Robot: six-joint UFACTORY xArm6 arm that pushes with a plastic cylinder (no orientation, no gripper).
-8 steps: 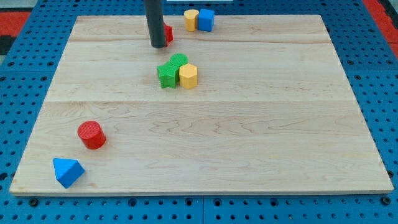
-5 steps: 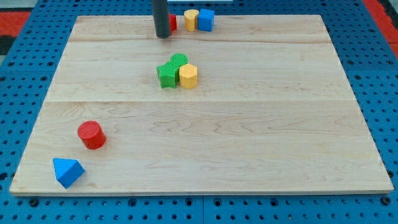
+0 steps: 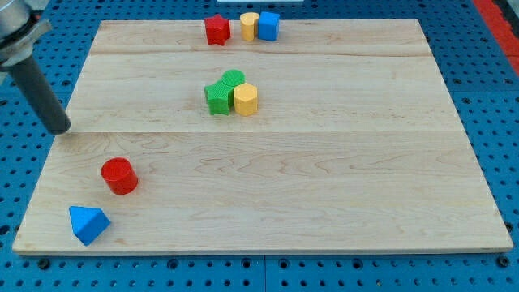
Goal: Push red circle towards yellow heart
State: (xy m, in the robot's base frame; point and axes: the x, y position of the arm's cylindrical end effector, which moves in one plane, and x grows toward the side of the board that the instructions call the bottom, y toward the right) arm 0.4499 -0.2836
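The red circle (image 3: 119, 175) lies at the board's lower left. The yellow heart (image 3: 249, 26) sits at the view's top edge of the board, between a red star (image 3: 216, 29) and a blue cube (image 3: 268, 25). My tip (image 3: 59, 129) is at the board's left edge, above and to the left of the red circle and apart from it. It touches no block.
A green star (image 3: 217, 98), a green circle (image 3: 233, 79) and a yellow hexagon (image 3: 245, 99) cluster near the board's upper middle. A blue triangle (image 3: 87, 224) lies at the bottom left corner, below the red circle. The wooden board (image 3: 324, 186) rests on a blue pegboard.
My tip has swung from beside the red star at the top down to the board's left edge. The red star had been nudged slightly toward the top. The other blocks have not moved.
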